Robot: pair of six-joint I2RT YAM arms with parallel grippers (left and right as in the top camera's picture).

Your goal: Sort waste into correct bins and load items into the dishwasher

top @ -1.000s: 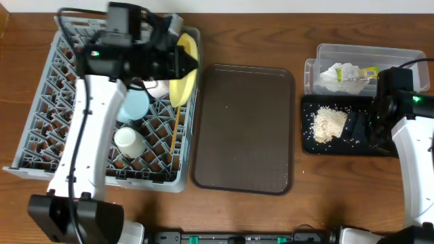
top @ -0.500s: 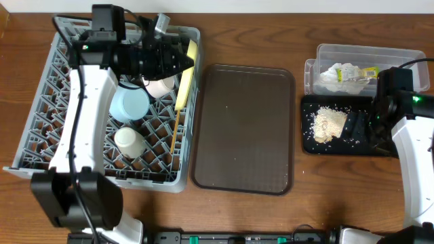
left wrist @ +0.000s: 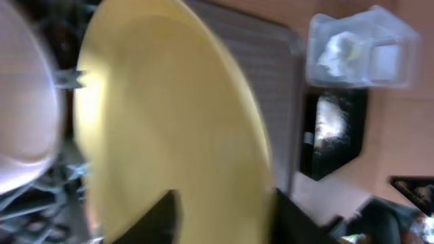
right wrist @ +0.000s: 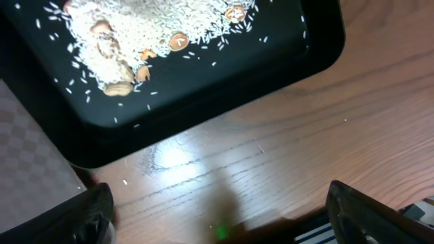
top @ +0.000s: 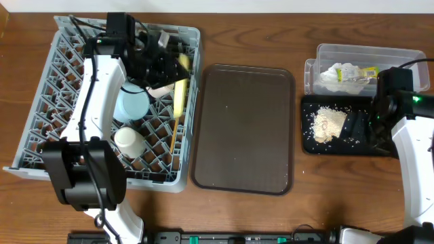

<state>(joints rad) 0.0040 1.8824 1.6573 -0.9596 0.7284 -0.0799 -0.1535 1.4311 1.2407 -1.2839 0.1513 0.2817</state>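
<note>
My left gripper (top: 165, 68) is shut on the round yellow plate (top: 180, 95), held on edge at the right side of the grey dish rack (top: 41, 115). The plate (left wrist: 163, 102) fills the left wrist view. A light blue bowl (top: 132, 105), a cream-white bowl (top: 160, 89), a white cup (top: 127, 141) and chopsticks (top: 175, 132) sit in the rack. The wrapper (top: 349, 73) lies in the clear tub (top: 400, 57). The rice scraps (top: 327, 124) lie in the black tray (top: 342, 144). My right gripper (right wrist: 224, 217) is open and empty over bare wood beside the black tray (right wrist: 203, 95).
A large brown serving tray (top: 244, 129) lies between the rack and the bins. The wooden table (top: 339, 196) runs along the front. The right arm (top: 407, 135) stands at the black tray's right end.
My left gripper has swung the yellow plate down and inward, from above the rack's right edge to standing on edge among the pegs. The right arm has not moved.
</note>
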